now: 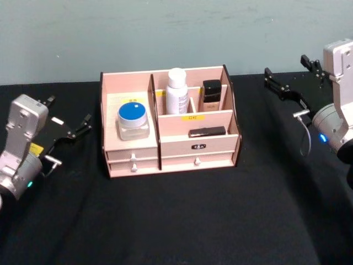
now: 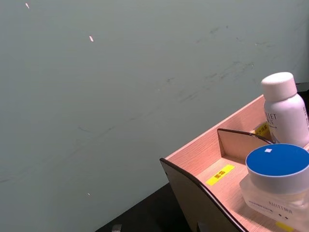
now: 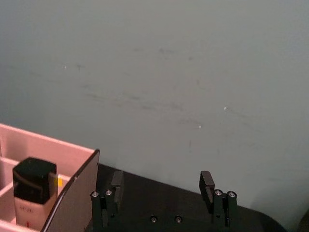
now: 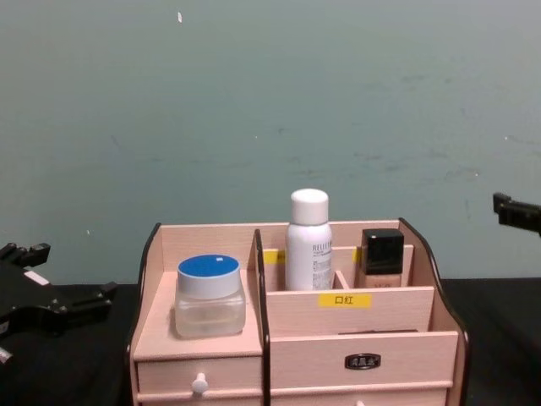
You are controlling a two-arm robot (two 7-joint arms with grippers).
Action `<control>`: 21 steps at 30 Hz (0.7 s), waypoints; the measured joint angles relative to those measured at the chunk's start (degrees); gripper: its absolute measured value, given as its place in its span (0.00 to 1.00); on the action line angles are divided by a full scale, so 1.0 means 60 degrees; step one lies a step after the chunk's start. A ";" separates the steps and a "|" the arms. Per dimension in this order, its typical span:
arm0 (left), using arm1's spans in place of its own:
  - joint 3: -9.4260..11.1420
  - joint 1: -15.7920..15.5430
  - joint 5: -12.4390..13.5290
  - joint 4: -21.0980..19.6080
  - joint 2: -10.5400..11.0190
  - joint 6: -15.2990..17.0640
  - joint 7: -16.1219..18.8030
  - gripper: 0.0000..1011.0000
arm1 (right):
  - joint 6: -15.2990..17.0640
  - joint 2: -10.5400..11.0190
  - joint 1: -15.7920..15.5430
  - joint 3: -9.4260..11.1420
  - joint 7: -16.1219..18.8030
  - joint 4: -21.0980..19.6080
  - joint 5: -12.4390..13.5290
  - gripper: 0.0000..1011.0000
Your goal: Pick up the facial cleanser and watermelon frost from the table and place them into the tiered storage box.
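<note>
The tiered storage box point(image 1: 168, 157) stands mid-table, light wood with dark curved sides. The facial cleanser point(image 1: 177, 91), a white bottle, stands upright in its back compartment, also seen from the chest point(image 4: 308, 241). The watermelon frost point(image 1: 133, 120), a clear jar with a blue lid, rests on the box's left shelf and looms close in the left wrist view point(image 2: 276, 181). My left gripper point(image 1: 70, 112) hovers open to the left of the box, holding nothing. My right gripper point(image 1: 285, 66) is raised open to the right of the box, its fingers point(image 3: 206, 180) apart and empty.
A beige bottle with a square black cap point(image 1: 211, 95) stands beside the cleanser, and a black lipstick point(image 1: 207, 131) lies on the front right tier. Drawers with white knobs point(image 1: 133, 158) face me. Black cloth covers the table point(image 1: 182, 221); a grey-green wall stands behind.
</note>
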 joint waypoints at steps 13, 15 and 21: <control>0.0000 0.0000 0.0000 0.0000 0.0000 0.0000 0.0000 1.00 | 0.0136 -0.0057 -0.0031 0.0026 0.0147 0.0213 -0.0197 0.99; 0.0000 0.0000 0.0000 0.0000 0.0000 0.0000 0.0000 1.00 | 0.0135 -0.0055 -0.0030 0.0026 0.0147 0.0211 -0.0196 0.99; 0.0000 0.0000 0.0000 0.0000 0.0000 0.0000 0.0000 1.00 | 0.0132 -0.0051 -0.0027 0.0024 0.0146 0.0204 -0.0189 0.99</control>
